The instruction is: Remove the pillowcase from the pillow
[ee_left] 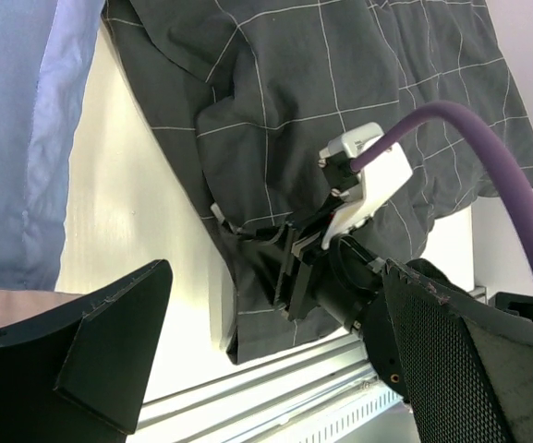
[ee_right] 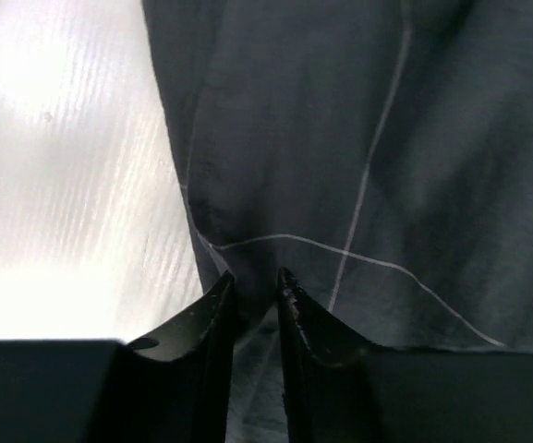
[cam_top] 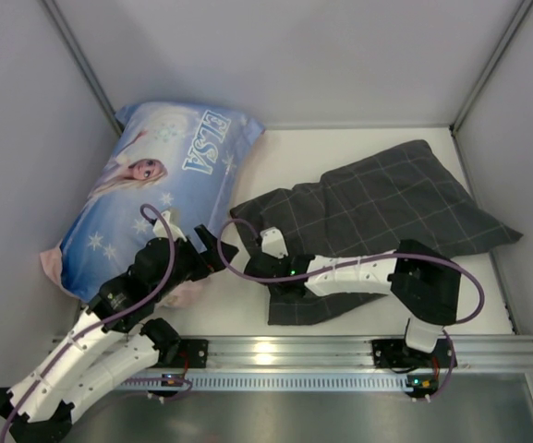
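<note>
The dark grey checked pillowcase [cam_top: 377,212] lies rumpled on the white table, right of centre. The pillow is in plain view beside it. My right gripper [cam_top: 248,262] reaches left across the case to its near left edge. In the right wrist view its fingers [ee_right: 212,314] stand almost together with a fold of the pillowcase [ee_right: 340,138] pinched between them. My left gripper [cam_top: 213,247] hovers just left of that edge, wide open and holding nothing. The left wrist view shows the pillowcase [ee_left: 340,83] and the right gripper [ee_left: 248,247] biting its edge.
A large blue ELSA-print pillow [cam_top: 169,185] lies at the back left, right beside the left arm. An aluminium rail [cam_top: 294,351] runs along the near table edge. Grey walls close in the left, right and back sides.
</note>
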Robot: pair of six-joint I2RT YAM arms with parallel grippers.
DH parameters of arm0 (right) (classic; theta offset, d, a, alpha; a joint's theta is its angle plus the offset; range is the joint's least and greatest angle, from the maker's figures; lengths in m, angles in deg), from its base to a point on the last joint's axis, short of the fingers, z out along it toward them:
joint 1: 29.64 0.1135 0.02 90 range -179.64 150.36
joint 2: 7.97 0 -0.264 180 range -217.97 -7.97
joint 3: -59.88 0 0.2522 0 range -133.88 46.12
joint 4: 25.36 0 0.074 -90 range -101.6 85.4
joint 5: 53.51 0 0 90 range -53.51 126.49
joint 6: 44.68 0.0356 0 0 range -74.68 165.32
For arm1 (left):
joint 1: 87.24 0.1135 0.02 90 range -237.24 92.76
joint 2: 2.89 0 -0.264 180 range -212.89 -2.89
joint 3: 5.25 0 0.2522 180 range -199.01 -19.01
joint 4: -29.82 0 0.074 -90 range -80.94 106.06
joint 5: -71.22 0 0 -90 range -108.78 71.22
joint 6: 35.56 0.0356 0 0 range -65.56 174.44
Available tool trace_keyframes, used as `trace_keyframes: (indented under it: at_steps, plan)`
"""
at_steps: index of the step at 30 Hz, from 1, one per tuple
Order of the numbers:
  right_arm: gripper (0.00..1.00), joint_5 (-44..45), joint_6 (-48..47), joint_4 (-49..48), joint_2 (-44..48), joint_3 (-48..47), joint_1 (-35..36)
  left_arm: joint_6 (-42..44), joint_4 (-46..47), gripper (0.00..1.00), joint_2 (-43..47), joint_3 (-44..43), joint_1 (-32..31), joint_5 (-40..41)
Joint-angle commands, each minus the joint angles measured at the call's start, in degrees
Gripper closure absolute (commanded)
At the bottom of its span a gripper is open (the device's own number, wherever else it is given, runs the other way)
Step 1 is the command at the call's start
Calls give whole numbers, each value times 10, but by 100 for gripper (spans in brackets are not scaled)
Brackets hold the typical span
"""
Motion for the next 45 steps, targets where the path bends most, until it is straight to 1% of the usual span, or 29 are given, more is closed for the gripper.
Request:
trace_keyframes:
  at_steps: [1,2,3,4,9,12,15,17,18,19,21,22,24,25,27,28,30,31,33,34,36,38,39,41,45]
  plan:
    - [80,32,6,0,35,5,-10,6,3,1,-5,-14,0,4]
    - [92,30,2,1,36,6,-10,5,4,1,-6,-14,0,4]
    - [97,30,0,0,39,8,-10,5,3,1,-6,-13,0,4]
    - [100,30,0,0,45,12,-11,5,2,1,-5,-13,0,4]
    - [100,21,-5,0,76,40,-17,6,-6,1,-6,-14,0,8]
    - [100,22,-7,0,121,75,-20,5,-13,1,-12,-17,0,10]
    - [100,27,-21,1,211,107,-21,4,-12,1,-19,-13,0,4]
    - [100,31,-33,5,256,126,-22,9,-3,1,-37,-9,0,-13]
    - [100,31,-38,9,278,131,-23,22,19,1,-49,-5,0,-30]
    - [100,30,-44,13,320,134,-24,26,30,1,-80,-1,0,-69]
    - [100,23,-66,22,375,135,-25,33,53,1,-119,-3,-1,-100]
    - [100,22,-70,39,391,134,-26,35,59,1,-158,-6,-2,-132]
    - [100,19,-78,55,417,128,-31,38,73,5,-189,-8,-16,-134]
    - [100,18,-79,70,437,128,-33,38,104,6,-210,-6,-21,-134]
    - [100,12,-81,80,450,128,-38,31,144,12,-227,4,-25,-158]
    - [100,14,-79,86,452,129,-39,28,191,12,-247,9,-25,-171]
    - [100,17,-71,98,456,140,-41,21,226,12,-273,6,-26,-199]
    - [100,17,-65,103,457,143,-41,22,231,10,-297,-2,-26,-198]
    - [100,21,-42,123,467,160,-41,29,231,5,-316,-30,-28,-183]
    - [100,25,-33,131,469,165,-43,31,231,1,-330,-39,-29,-179]
    - [100,40,-3,159,484,185,-45,46,231,1,-354,-69,-33,-175]
    - [100,36,14,167,497,203,-46,59,231,1,-376,-89,-37,-178]
    - [100,31,19,167,509,208,-46,70,230,1,-399,-99,-39,-182]
    - [100,17,27,167,524,220,-46,76,230,1,-419,-118,-40,-180]
    - [100,4,29,174,549,225,-46,81,232,1,-465,-139,-45,-154]
